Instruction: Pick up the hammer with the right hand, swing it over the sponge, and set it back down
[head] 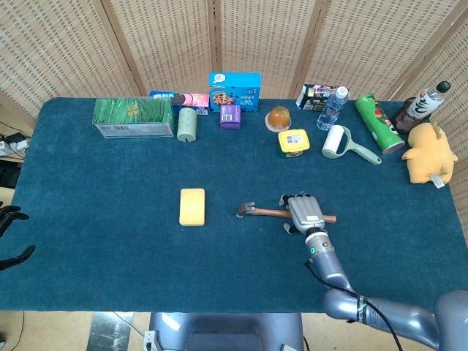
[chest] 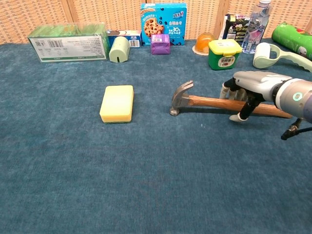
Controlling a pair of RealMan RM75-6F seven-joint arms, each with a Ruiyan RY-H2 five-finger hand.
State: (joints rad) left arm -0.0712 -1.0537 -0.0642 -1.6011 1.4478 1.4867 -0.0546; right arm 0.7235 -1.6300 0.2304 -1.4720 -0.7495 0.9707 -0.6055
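Observation:
The hammer (head: 267, 213) lies flat on the blue table, with its metal head (chest: 181, 96) pointing left and its wooden handle (chest: 209, 102) running right. My right hand (head: 303, 210) sits over the middle of the handle. Its fingers (chest: 228, 89) reach down behind the handle and its thumb (chest: 242, 113) comes down in front, straddling the handle without a closed grip. The yellow sponge (head: 192, 206) rests left of the hammer head, a short gap away. Only the fingertips of my left hand (head: 10, 235) show, at the left edge off the table, spread and holding nothing.
Along the back stand a green box (head: 133, 117), a cookie box (head: 235, 89), a green roll (head: 187, 125), a purple carton (head: 229, 115), a yellow-lidded jar (head: 293, 142), a lint roller (head: 338, 142), a green can (head: 379, 123) and a yellow plush (head: 428, 153).

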